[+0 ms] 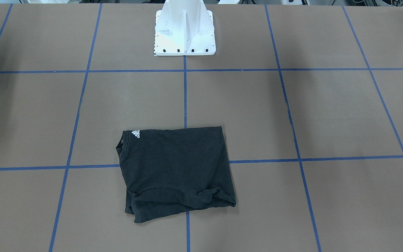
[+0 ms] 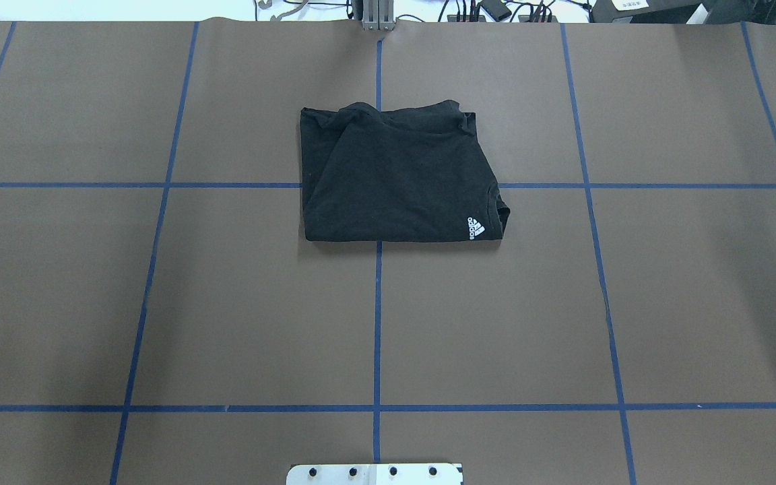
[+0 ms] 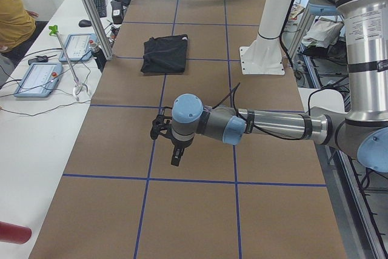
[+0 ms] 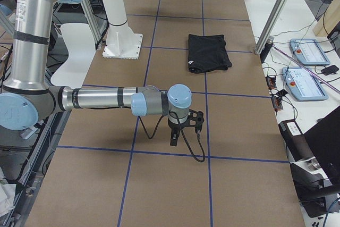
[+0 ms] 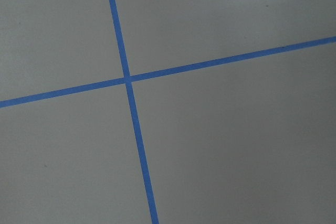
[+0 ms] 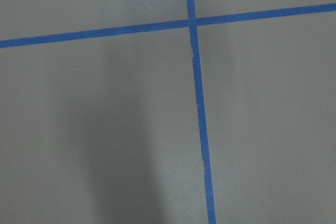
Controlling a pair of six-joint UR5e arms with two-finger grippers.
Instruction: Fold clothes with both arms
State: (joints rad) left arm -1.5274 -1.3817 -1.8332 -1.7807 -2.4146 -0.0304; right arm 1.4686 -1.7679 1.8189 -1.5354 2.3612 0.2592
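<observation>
Since the black T-shirt (image 2: 398, 178) lies as a compact folded rectangle on the brown table (image 2: 159, 303), its white logo (image 2: 476, 228) uppermost, the folding looks essentially done; only the bunched far edge might want smoothing. Both arms hang well apart from it. Both the left end effector (image 3: 176, 157) and the right end effector (image 4: 173, 137) are spread.
</observation>
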